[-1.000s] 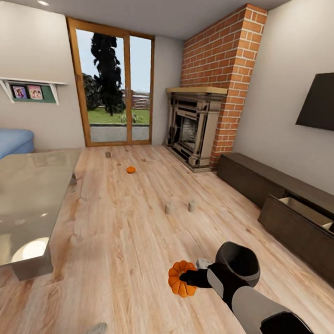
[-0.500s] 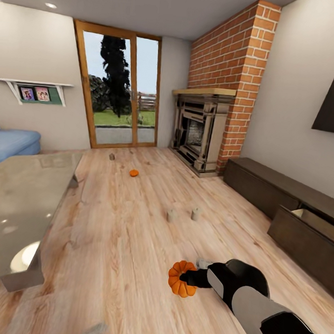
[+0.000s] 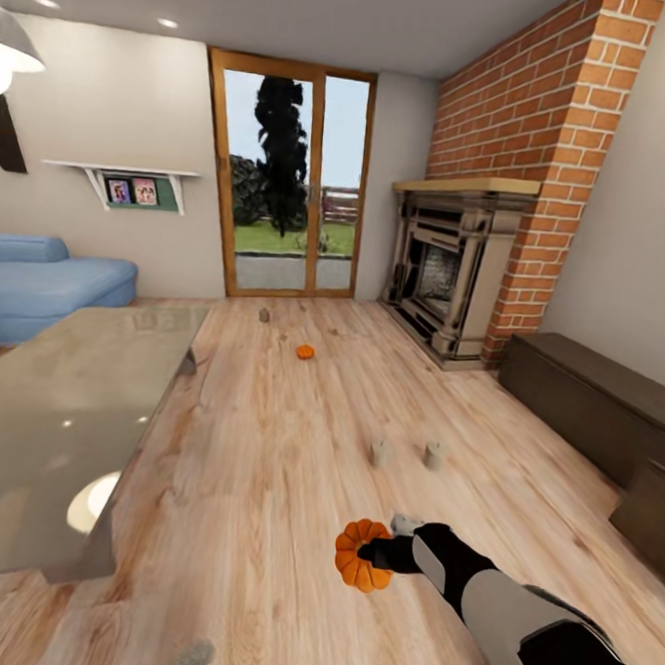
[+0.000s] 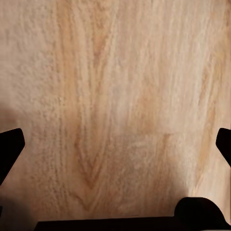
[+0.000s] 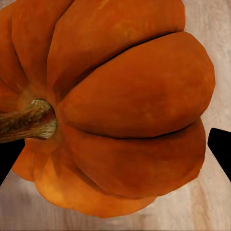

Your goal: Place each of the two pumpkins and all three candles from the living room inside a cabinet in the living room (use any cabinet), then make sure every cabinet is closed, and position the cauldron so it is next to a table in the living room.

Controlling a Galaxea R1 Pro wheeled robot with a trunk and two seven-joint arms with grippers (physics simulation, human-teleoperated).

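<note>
I've got the bright orange ribbed pumpkin (image 3: 360, 555) clamped in my right gripper (image 3: 373, 554), carried over the pale wood plank floor (image 3: 262, 467) out in front of the brick fireplace (image 3: 458, 267). In the right wrist view this pumpkin (image 5: 120, 106) sits between the two dark fingertips (image 5: 220, 149), which stand wide, one at each flank, with the short brown stem (image 5: 26, 120) pointing sideways. My guess is it's rigid, light and smooth-skinned, so the ribs could let it roll in the pads; a grip across the widest belly looks safest, not on the stem.

My left gripper (image 4: 115, 144) is spread apart and holding nothing, just plank floor under it.

A second small orange pumpkin (image 3: 305, 351) lies on the floor out from the fireplace toward the glass doors. Two stubby tan cylinder candles (image 3: 381, 451) (image 3: 433, 454) stand near each other on the floor on the near side of the fireplace, and a third small candle (image 3: 264, 315) sits further off by the doors. The long low dark-brown wooden cabinet (image 3: 592, 403) runs along the wall just beside the fireplace. The glossy grey-beige low table (image 3: 55, 421) is well across the room from it, by the blue sofa (image 3: 46, 285).
</note>
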